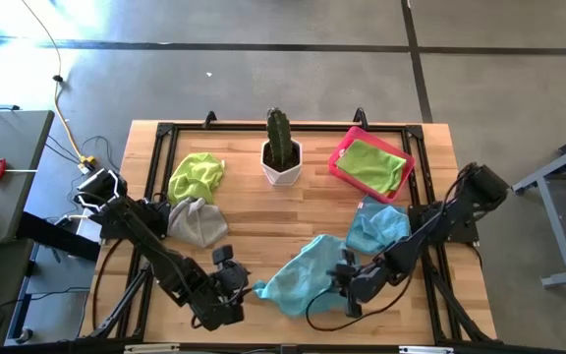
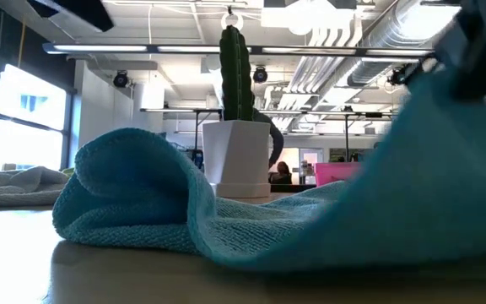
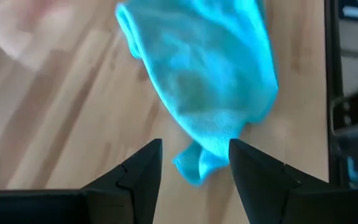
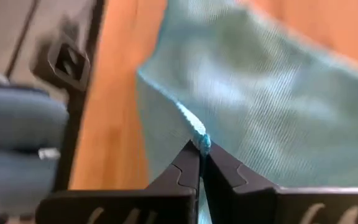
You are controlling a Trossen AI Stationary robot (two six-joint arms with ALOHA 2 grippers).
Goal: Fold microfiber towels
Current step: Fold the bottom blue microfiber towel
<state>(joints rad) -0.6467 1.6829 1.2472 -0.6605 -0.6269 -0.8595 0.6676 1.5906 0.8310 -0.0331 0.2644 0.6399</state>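
Note:
A light blue microfiber towel (image 1: 298, 275) lies crumpled near the table's front edge, between my two grippers. My right gripper (image 1: 342, 278) is shut on its right side. My left gripper (image 3: 194, 149) is open at the towel's left end. Its fingers stand on either side of a bunched corner (image 3: 194, 165) and show no touch. A second light blue towel (image 1: 376, 228) lies to the right. A grey one (image 1: 197, 222) and a lime green one (image 1: 196, 175) lie at the left. Another green towel (image 1: 371, 165) lies in the pink tray (image 1: 340, 169). My right gripper pinches an edge of the light blue towel (image 4: 199, 138) between its two fingertips. The fingers come slanting down from the table's right side. The cloth beside them is raised off the table and slopes down toward the left, where the rest (image 2: 133, 198) lies bunched on the wood.
A cactus in a white pot (image 1: 281, 157) stands at the far middle of the table. A black frame runs along the table's edges (image 1: 263, 128). Bare wood lies between the pot and the held towel.

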